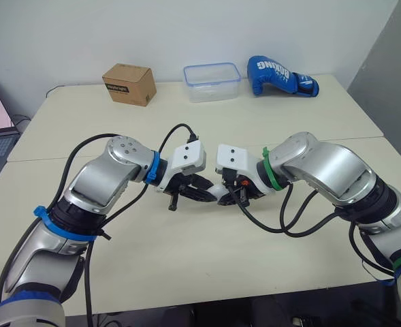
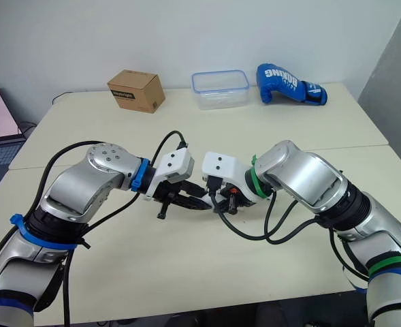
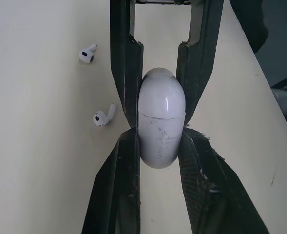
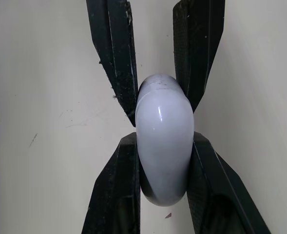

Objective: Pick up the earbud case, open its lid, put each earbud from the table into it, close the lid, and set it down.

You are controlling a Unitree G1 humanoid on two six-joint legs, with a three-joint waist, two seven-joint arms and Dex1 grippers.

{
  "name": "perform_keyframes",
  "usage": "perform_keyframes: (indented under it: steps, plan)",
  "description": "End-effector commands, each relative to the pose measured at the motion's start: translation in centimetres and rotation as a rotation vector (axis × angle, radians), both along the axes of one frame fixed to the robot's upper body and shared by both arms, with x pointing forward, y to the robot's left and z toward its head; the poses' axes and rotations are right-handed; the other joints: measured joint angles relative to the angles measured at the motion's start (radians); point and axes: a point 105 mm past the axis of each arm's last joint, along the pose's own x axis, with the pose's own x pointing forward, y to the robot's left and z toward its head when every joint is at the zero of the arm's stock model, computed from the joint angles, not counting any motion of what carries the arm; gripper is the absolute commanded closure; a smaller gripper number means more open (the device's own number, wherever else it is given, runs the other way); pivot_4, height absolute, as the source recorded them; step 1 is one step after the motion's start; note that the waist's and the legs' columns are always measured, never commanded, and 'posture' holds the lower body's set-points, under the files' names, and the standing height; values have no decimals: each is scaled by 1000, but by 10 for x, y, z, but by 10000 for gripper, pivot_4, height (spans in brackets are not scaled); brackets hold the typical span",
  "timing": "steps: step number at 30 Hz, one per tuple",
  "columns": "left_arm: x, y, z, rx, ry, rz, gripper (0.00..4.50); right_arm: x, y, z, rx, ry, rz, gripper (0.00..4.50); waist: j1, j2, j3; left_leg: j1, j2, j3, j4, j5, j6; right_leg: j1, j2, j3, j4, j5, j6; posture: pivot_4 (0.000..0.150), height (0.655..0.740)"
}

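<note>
The table [image 1: 186, 259] lies under the case, and both arms meet at the case over it. Your left gripper [image 3: 161, 131] is clenched on one half of the case [image 3: 161, 105]. Your right gripper [image 4: 163, 140], reaching in from the opposite side, is clamped on the other half, so the fingers cross around it.

Judge the case as light, hard, glossy plastic with rounded sides. It will likely slip or twist under a loose pinch, so keep the pads flat on its broad faces and well clear of the seam. The two earbuds [image 3: 88, 53] [image 3: 103, 117] lie on the table just beside the case, apart from each other. They look tiny and apt to roll, so take each by its body, gently.

From the head, fingers and cables cover the case. The seam shows in the left wrist view, but you cannot tell which half is the lid or where the hinge sits.
</note>
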Motion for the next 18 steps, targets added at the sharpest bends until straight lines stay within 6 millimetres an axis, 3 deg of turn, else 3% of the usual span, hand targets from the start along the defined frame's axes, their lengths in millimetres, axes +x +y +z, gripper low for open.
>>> perform_keyframes:
  steps: [1, 15, 18]
  plan:
    - [1, -4, 11, -28, -54, -5, 37776, -5, 8, 14, 33, -42, 39, 36942, 0, 0, 0, 0, 0, 0, 0, 0, 0, 0, 0, 0, 0, 0, 0, 1500, 7307]
    - [0, -3, 7, -18, -54, -10, 37776, -5, 10, 15, 34, -49, 47, 36942, 0, 0, 0, 0, 0, 0, 0, 0, 0, 0, 0, 0, 0, 0, 0, 1500, 7307]
    - [0, -3, 7, -21, -53, -4, 37776, -5, 11, 15, 36, -54, 59, 26396, -1, 0, 0, 0, 0, 0, 0, 0, 0, 0, 0, 0, 0, 0, 0, 1500, 7307]
